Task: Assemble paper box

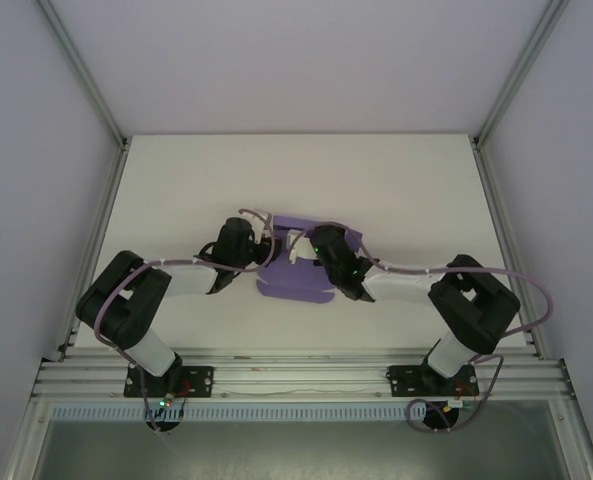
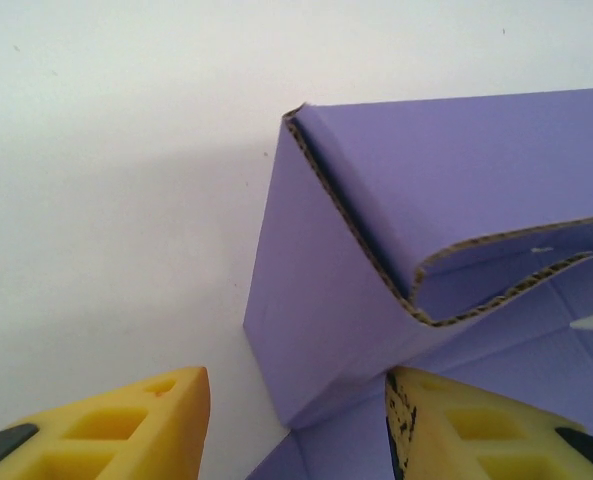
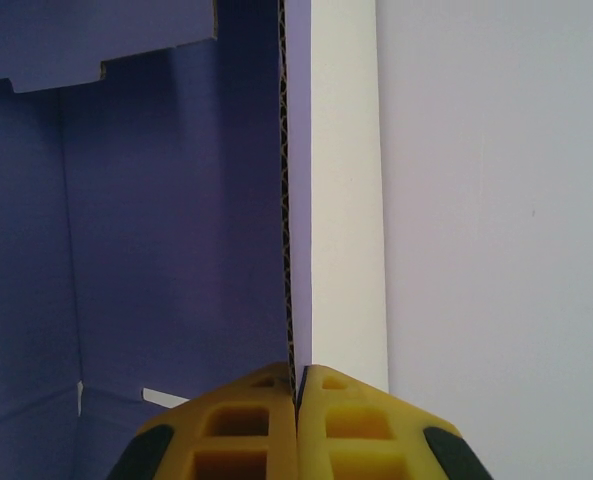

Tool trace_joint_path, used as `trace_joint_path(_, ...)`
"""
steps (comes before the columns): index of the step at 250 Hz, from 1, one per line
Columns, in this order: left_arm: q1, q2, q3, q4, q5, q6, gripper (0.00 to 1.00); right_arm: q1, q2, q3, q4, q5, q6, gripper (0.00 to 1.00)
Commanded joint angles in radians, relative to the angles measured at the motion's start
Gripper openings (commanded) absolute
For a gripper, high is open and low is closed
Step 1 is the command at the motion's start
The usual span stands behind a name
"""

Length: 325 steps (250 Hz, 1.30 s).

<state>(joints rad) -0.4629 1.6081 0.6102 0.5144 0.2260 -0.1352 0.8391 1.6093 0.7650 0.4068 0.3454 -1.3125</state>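
Left gripper (image 2: 296,405): closest to the lens, its yellow fingers (image 2: 106,432) stand partly apart astride a lower corner of the box (image 2: 456,170). Bare table shows between one finger and the card, so nothing is clamped.
Left arm (image 1: 136,300): reaches in from its base at the near edge, its wrist against the box's left side.
Box, place: mid-table (image 1: 226,180), between the two wrists and touching both.
Box, form: purple corrugated card, with side walls raised around a floor.
Left corner: a wall panel is doubled over on itself and its cut edge gapes, so it does not look seated.
Near flap (image 1: 296,290): lies flat on the table, toward the bases.
Right gripper (image 3: 296,385): its fingers are pinched tight on the thin edge of an upright wall, the purple interior to one side and the table to the other.
Right arm (image 1: 471,300): mirrors the left arm, coming in from the right.
Done: the sheet appears to be roughly halfway to a box, with walls standing.
Left to do: probably locking the folded corner, tucking the tabs, then raising and closing the flat flap.
Count: one box, two arms, two grippers, two fingers on each.
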Motion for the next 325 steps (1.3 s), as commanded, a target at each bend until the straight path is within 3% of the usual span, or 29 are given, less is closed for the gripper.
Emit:
trace_joint_path(1, 0.006, 0.014, 0.003, 0.19, -0.046, 0.05, 0.5, 0.005, 0.054, 0.008, -0.159, -0.105, 0.034, 0.0)
trace_joint_path(70, 0.006, 0.102, 0.062, 0.196, -0.031, 0.051, 0.47, -0.022, 0.049, 0.052, -0.252, -0.168, 0.044, 0.0)
trace_joint_path(130, 0.007, 0.171, 0.141, 0.165, -0.08, 0.043, 0.32, -0.022, 0.086, 0.086, -0.31, -0.183, 0.07, 0.0)
trace_joint_path(176, 0.006, 0.2, 0.172, 0.184, -0.054, 0.051, 0.29, -0.029, 0.099, 0.126, -0.38, -0.222, 0.094, 0.0)
trace_joint_path(211, 0.006, 0.217, 0.173, 0.232, -0.05, 0.047, 0.14, -0.056, 0.106, 0.15, -0.402, -0.246, 0.09, 0.0)
trace_joint_path(245, 0.005, 0.221, 0.203, 0.172, -0.061, 0.042, 0.11, -0.066, 0.109, 0.168, -0.407, -0.245, 0.069, 0.0)
trace_joint_path(289, -0.007, 0.224, 0.208, 0.143, -0.161, 0.001, 0.08, -0.066, 0.11, 0.172, -0.386, -0.248, 0.07, 0.0)
trace_joint_path(325, -0.051, 0.254, 0.267, -0.007, -0.396, -0.076, 0.03, -0.062, 0.106, 0.174, -0.383, -0.264, 0.084, 0.0)
